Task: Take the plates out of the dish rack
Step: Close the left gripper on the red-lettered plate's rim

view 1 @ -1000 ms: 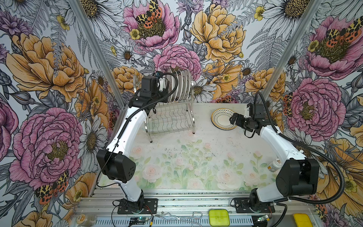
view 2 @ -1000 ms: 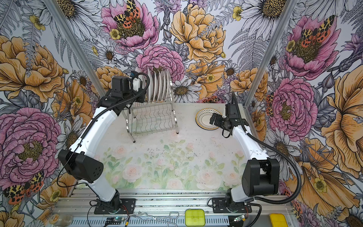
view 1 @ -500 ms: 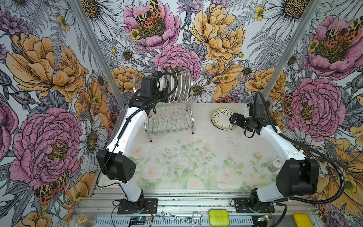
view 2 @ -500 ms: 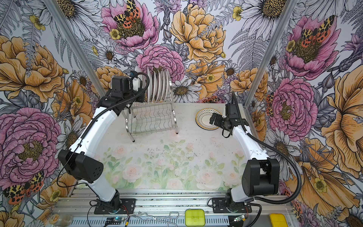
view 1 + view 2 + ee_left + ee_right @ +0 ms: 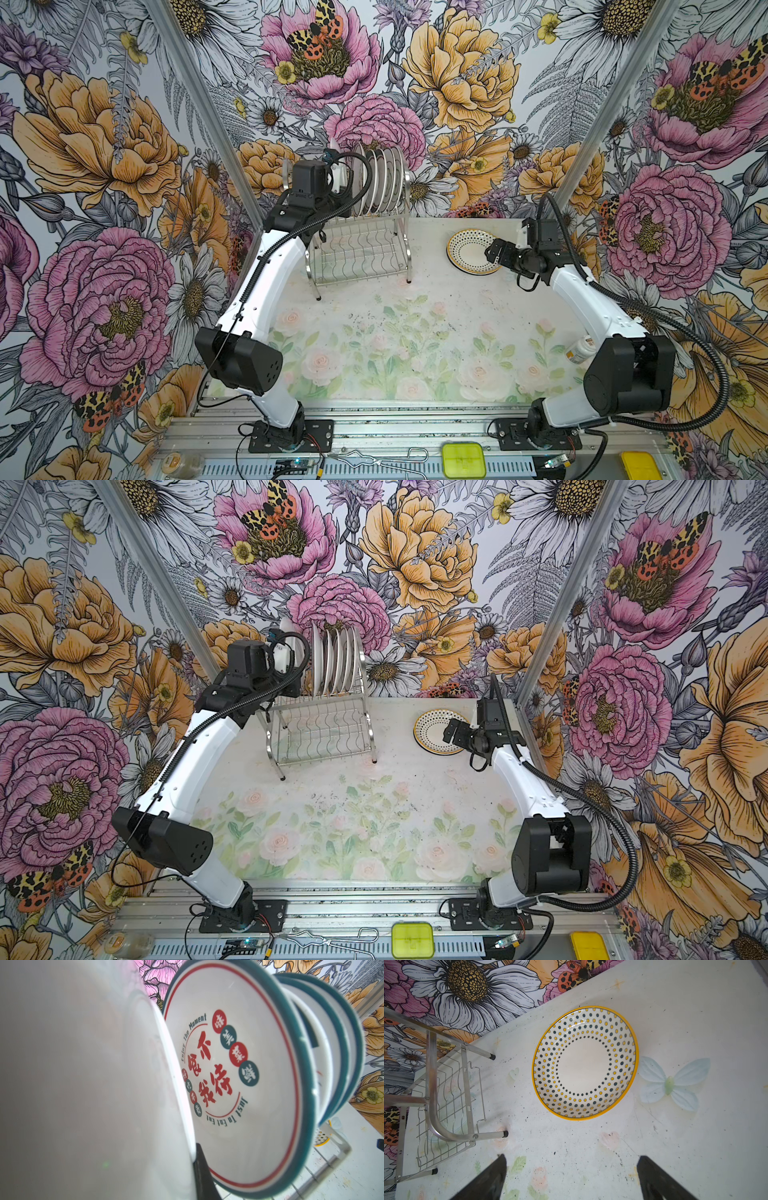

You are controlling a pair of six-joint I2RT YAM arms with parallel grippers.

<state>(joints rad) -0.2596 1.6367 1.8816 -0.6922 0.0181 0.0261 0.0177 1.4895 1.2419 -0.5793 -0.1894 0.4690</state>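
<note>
We count one plate unloaded: the dotted plate [image 5: 584, 1062] lies flat on the table [image 5: 415, 332] at the far right, and the right gripper [image 5: 571, 1157] hangs just beside it, spread wide and empty. The dish rack [image 5: 361, 253] at the far left holds a row of upright plates [image 5: 384, 178] on its upper tier. The left gripper [image 5: 196, 1157] is pressed onto the rim of the end plate [image 5: 104, 1084] at the left of that row, so we judge most of the unloading is yet to do

Dish rack [image 5: 361, 253]: I'm seeing it standing back left, plates [image 5: 384, 178] sitting in its upper tier.
Its right: lone plate [image 5: 467, 251] lying flat.
</note>
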